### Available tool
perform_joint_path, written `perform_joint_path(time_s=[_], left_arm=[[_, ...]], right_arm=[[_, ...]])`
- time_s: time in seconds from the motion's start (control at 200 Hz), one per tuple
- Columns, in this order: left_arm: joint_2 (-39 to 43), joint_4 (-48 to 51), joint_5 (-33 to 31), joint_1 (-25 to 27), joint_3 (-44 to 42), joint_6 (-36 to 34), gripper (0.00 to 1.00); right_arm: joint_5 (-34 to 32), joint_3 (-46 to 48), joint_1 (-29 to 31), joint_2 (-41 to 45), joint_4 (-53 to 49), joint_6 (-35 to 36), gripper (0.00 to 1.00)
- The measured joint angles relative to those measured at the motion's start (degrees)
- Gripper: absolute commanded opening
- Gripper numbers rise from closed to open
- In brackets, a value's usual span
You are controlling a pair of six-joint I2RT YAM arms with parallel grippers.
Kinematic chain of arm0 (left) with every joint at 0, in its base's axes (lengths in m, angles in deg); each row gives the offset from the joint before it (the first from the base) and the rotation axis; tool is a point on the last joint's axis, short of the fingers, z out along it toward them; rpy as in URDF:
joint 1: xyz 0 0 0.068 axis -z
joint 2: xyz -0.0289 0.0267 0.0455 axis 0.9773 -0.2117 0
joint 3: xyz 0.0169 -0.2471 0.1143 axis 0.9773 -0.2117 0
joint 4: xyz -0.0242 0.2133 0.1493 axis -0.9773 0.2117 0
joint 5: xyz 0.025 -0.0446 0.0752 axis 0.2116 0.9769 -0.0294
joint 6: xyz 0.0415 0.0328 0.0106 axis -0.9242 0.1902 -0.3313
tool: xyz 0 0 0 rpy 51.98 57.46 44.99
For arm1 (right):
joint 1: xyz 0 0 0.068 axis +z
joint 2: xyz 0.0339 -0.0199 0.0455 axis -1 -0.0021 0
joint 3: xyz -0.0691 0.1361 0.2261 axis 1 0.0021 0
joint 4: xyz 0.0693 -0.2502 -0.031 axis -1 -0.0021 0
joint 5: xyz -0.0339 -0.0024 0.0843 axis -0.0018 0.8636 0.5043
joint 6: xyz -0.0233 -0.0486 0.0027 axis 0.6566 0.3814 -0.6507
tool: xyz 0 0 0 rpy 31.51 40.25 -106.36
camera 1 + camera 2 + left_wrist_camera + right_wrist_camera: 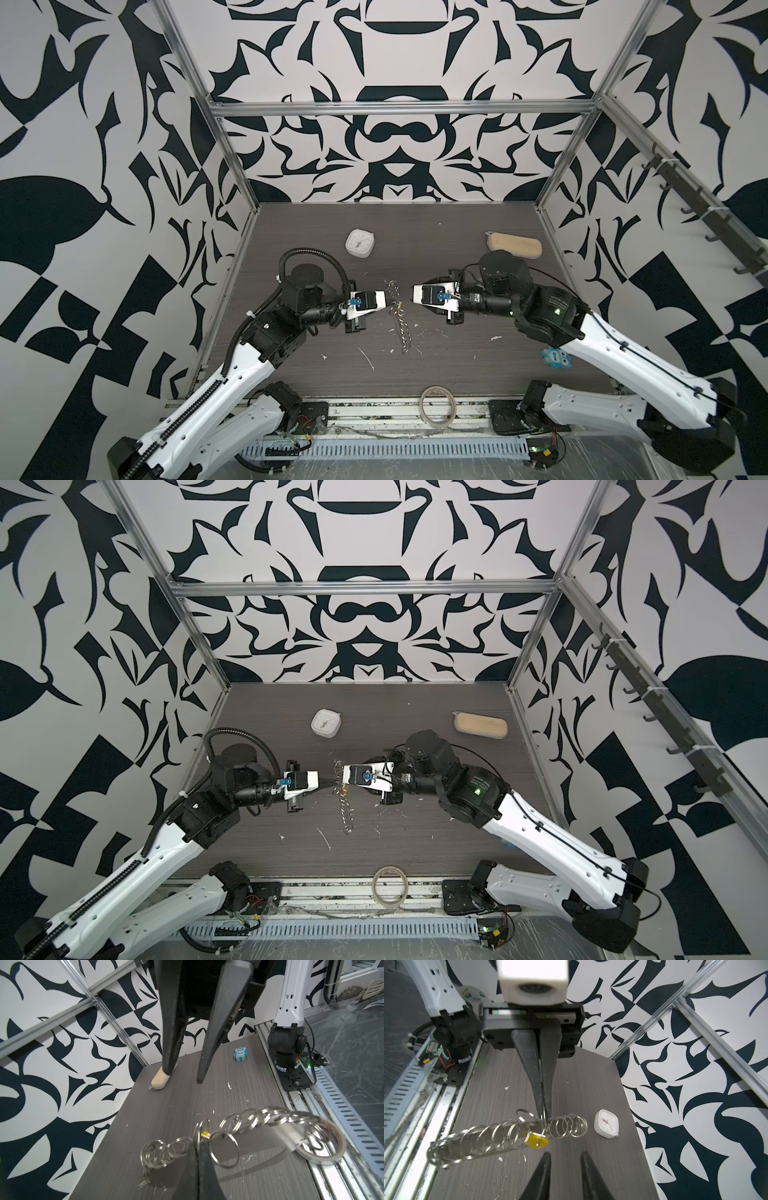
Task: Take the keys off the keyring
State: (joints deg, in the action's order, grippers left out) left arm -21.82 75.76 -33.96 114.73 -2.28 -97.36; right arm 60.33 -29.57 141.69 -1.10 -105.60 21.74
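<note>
Pinching one ring of the keyring, your left gripper shows its two black fingers pressed together with no gap, as the right wrist view has it. The keys, a yellow tag on a thin wire ring, hang just under that pinch, touching the chain. To both sides of the grip the silvery rings run out in a line, raised above the table with a shadow beneath; whether either end touches the surface you cannot tell. Your right gripper faces the tag from just beside it, fingers apart and holding nothing, the tag ahead of the tips and not between them. In both top views the two grippers meet nose to nose over the middle of the table, the chain between them and white scraps scattered nearby. Farther out, a white clock lies near the chain's far end, a tan case rests near the back right corner, a blue owl eraser sits near the right edge, and a tape roll lies at the front edge.
</note>
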Motion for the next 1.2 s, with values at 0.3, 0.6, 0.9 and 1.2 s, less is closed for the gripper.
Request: perform_joint_path(time_s=[0.3,0.6,0.9,1.2], left_arm=[[-1.0,-2.1,3.0,-0.3,0.0,-0.3,0.00],[-1.1,-4.3,4.7,-0.4,0.0,-0.2,0.00],[-1.3,-9.0,6.1,-1.0,-0.9,2.6,0.00],[-1.8,-11.3,7.2,-1.0,-2.7,4.6,0.00]], right_arm=[[4.4,-0.3,0.0,-0.9,0.6,-2.3,0.22],[5.9,-0.3,0.0,-3.4,0.5,-3.1,0.24],[5.9,-0.3,0.0,-3.5,0.6,-3.6,0.19],[5.9,-0.3,0.0,-4.5,1.0,-3.7,0.00]])
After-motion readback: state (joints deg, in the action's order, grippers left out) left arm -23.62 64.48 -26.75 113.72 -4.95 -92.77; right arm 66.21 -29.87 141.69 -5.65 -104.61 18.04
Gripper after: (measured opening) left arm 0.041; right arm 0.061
